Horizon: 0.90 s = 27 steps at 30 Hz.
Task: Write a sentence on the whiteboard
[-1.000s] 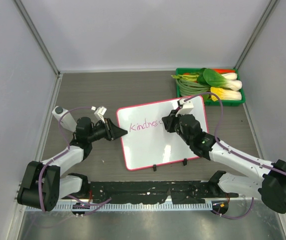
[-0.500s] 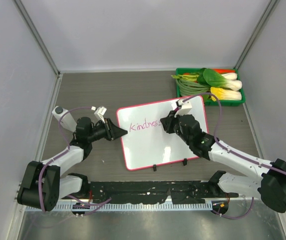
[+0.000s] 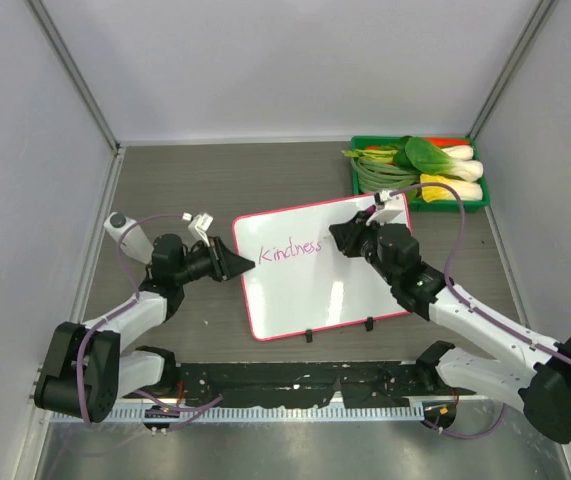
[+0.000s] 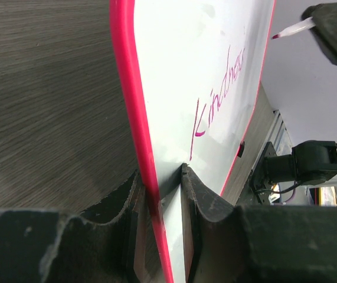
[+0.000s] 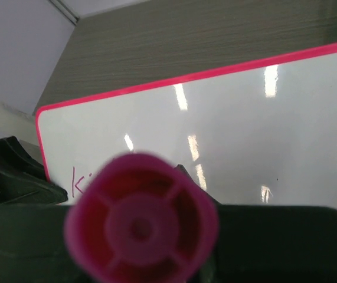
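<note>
The whiteboard [image 3: 320, 270] is held tilted up off the table [image 3: 185, 180], in the middle between the two arms and turned a little, so that its two black clips [image 3: 338, 329] face the near edge. The left gripper [image 3: 245, 264] reaches in from the left and is clamped on the board's left edge. In the left wrist view its two fingers [image 4: 195, 186] pinch the pink frame, one on the left and one on the right, close to the lower left corner of the writing. The sentence [image 3: 292, 249] so far is one pink cursive word, "Kindness". It starts just beside the left gripper and runs to the right across the upper half of the board. The right gripper [image 3: 337, 236] hangs over the upper right part of the board, just right of the word's last letter, and is closed on the marker [image 4: 292, 28]. The right wrist view looks straight down the marker's round pink rear end, with the white surface beyond it. From the left wrist the marker's pink tip points toward the board but appears raised off the surface, past the end of the word. The green tray [image 3: 420, 200] of vegetables sits beyond the board's far right corner, apart from it.
</note>
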Tool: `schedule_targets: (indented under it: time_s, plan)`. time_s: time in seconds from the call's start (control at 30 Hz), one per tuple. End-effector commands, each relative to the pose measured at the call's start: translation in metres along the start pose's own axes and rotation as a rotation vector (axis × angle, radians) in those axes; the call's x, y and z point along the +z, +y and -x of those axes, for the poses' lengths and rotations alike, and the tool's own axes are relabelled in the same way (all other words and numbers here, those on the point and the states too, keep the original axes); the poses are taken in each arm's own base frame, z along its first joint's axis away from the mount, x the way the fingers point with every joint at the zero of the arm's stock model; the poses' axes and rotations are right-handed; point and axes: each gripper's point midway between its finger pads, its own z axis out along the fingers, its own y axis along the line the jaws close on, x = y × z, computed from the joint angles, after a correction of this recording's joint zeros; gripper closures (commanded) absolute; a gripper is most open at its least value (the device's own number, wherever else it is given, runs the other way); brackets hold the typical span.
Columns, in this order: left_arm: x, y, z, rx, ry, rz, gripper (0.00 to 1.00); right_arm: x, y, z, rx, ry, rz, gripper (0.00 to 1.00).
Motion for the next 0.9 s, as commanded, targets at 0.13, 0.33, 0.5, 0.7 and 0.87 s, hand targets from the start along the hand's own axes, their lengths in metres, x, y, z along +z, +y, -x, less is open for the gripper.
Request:
schedule_targets:
  time_s: [0.13,0.33,0.5,0.7,0.87]
  plan:
    - [0.001,0.002,-0.013,0.053,0.040,-0.002,1.00,-0.027,0.011,0.041,0.039,-0.096,0.067,0.99]
    - [0.001,0.002,-0.013,0.056,0.038,0.000,1.00,-0.032,-0.006,0.037,0.031,-0.095,0.020,0.99]
    - [0.002,0.003,-0.013,0.053,0.038,0.000,1.00,-0.035,-0.014,0.042,0.034,-0.108,0.002,0.99]
    - [0.002,0.003,-0.013,0.051,0.038,0.000,1.00,-0.035,-0.014,0.046,0.028,-0.124,0.005,0.98]
    - [0.002,0.003,-0.013,0.050,0.039,0.001,1.00,-0.035,-0.011,0.046,0.033,-0.124,0.023,0.98]
